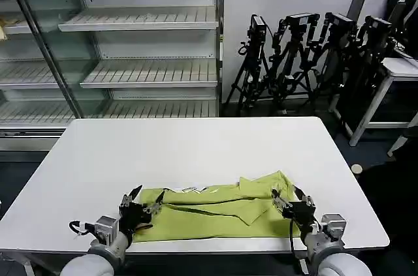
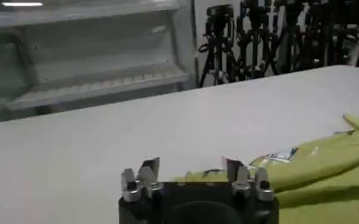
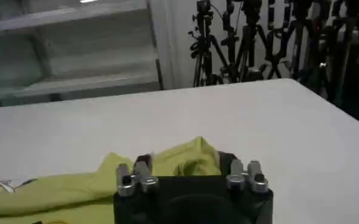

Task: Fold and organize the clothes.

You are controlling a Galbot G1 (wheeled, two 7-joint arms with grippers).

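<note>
The clothes are one lime T-shirt (image 1: pixel 219 211), folded into a long flat band near the front edge of the white table (image 1: pixel 196 145). My left gripper (image 1: pixel 145 199) sits at the band's left end and is open. In the left wrist view the shirt (image 2: pixel 325 167) edge lies just ahead of the left gripper (image 2: pixel 190 168), with a white label showing. My right gripper (image 1: pixel 287 198) is at the band's right end, also open. In the right wrist view the folded end of the shirt (image 3: pixel 179 159) lies on the table beyond the spread fingers of the right gripper (image 3: pixel 184 163).
Bare tabletop stretches beyond the shirt to the far edge. Empty store shelves (image 1: pixel 144 25) stand behind the table on the left. A cluster of camera tripods (image 1: pixel 307 61) stands at the back right, beside a second white table (image 1: pixel 398 70).
</note>
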